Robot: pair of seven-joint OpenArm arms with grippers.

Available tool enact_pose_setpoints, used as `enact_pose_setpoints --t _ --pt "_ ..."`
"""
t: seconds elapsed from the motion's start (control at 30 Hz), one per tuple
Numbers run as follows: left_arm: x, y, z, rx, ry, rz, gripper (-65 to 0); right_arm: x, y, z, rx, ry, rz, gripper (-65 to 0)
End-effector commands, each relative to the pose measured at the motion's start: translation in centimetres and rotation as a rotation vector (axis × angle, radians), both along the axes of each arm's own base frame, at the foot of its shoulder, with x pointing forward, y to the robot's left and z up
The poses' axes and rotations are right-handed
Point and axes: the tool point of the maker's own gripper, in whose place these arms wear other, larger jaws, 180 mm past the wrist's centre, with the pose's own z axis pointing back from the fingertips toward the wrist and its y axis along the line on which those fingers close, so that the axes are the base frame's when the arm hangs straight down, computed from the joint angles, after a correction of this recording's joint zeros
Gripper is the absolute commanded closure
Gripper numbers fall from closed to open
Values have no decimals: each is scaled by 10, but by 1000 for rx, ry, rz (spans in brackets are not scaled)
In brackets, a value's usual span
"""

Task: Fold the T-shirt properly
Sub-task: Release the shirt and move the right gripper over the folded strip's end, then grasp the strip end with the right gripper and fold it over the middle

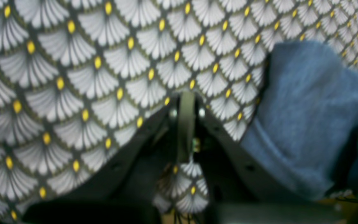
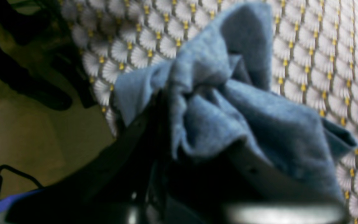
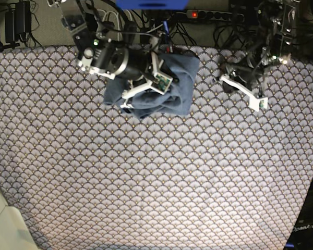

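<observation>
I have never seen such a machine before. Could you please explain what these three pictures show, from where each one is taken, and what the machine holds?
This is a robot with two arms working over a table. One picture looks down from above; the other two come from small cameras mounted on each arm's wrist, so they look along the grippers, which are the robot's pinching hands.

The table is covered by a tablecloth with a fan pattern and yellow dots. On it, near the far edge, lies a crumpled blue T-shirt, not yet folded.

The right gripper, on the left in the overhead picture, is shut on a bunch of the T-shirt cloth; its wrist picture shows the blue cloth gathered right at the gripper. The left gripper is shut and holds nothing. It is apart from the shirt, with the tablecloth below it.
</observation>
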Motion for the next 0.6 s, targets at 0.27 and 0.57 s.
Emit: enact_pose_setpoints --t 0.27,0.57 --pt "-8 2 1 6 -6 -11 -3 40 -1 -4 -107 4 -17 0" --pt "-11 2 0 6 2 -11 -3 50 6 2 -131 7 -25 -116"
